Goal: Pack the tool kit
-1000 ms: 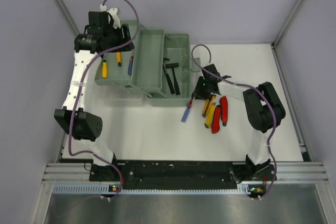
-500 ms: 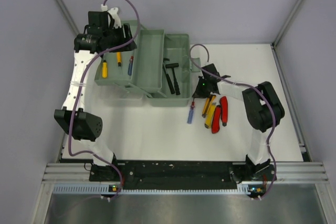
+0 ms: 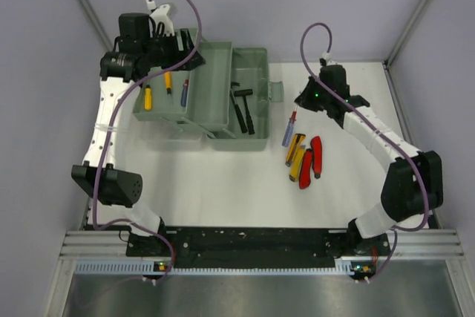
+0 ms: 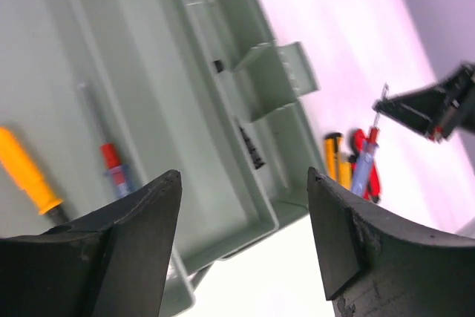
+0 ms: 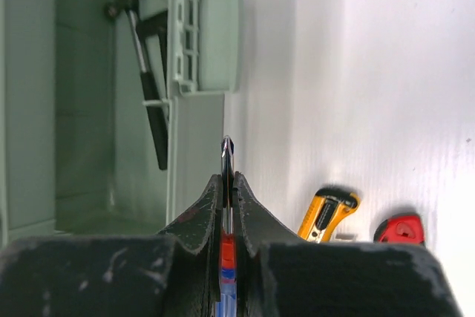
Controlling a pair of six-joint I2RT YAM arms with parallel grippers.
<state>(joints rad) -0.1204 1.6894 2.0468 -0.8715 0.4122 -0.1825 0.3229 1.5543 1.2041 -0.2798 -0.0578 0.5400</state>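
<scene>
**Item:** small screwdriver with red-and-blue handle (image 3: 288,131). Clamped near its metal shaft in the right tool (image 5: 228,183), which is closed tight on it (the shaft tip pokes past the fingertips).

**Position:** just right of the pale sage-green plastic toolbox (image 3: 256,53), beyond the yellow utility knives (image 3: 297,155) and red ones (image 3: 312,159) lying on the white desk (image 3: 223,183).

**Left tool** (image 4: 243,180): spread wide, holding nothing, over the toolbox trays.

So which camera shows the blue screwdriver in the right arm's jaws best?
The top external view: the whole screwdriver shows, end to end. The left wrist view shows it too, farther off at the side. The right wrist view shows little beyond its shaft pinched between the jaws.
</scene>
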